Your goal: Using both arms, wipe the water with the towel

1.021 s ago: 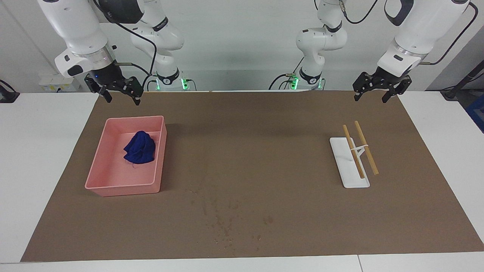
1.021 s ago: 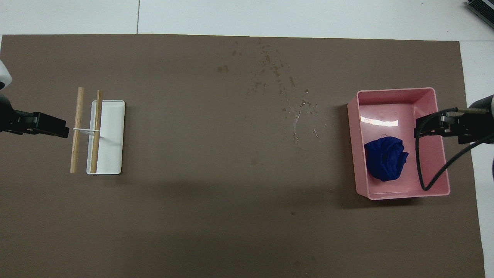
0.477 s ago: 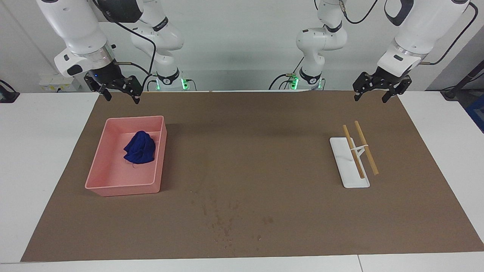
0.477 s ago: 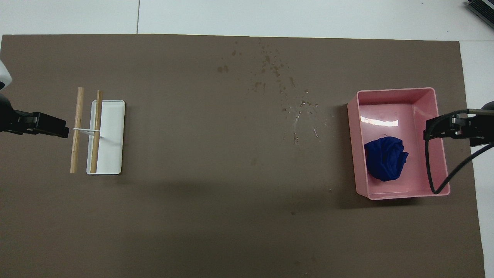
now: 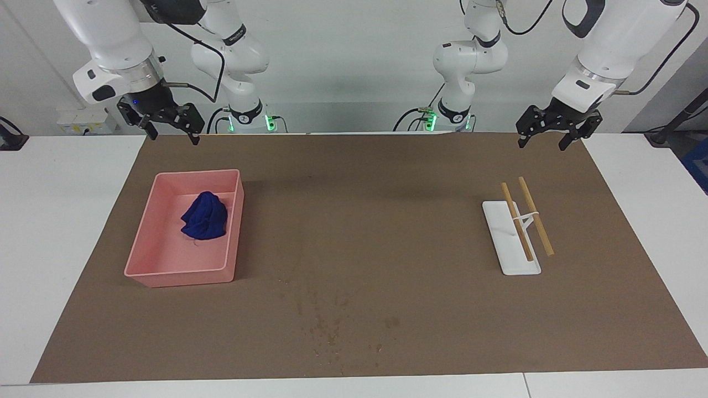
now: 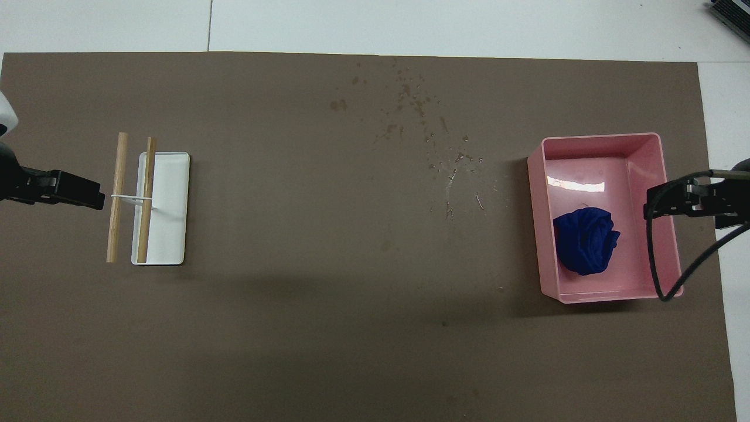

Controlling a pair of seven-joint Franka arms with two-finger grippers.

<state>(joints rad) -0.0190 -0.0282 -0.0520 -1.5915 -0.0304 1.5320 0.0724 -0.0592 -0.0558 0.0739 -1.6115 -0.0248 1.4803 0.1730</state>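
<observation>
Two pincers hang released and empty above the surface's robot-side edge: the right pincer up by the pink bin, the left pincer waiting over the mat's edge toward the white tray. The towel lies bunched in the bin, ungrasped, likely kept dry apart from the water drops farther out.

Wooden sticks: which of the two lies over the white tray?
The inner stick, the one nearer the table's middle, runs along over the white tray. The outer stick, toward the left arm's end, is off the tray, over the brown mat.
</observation>
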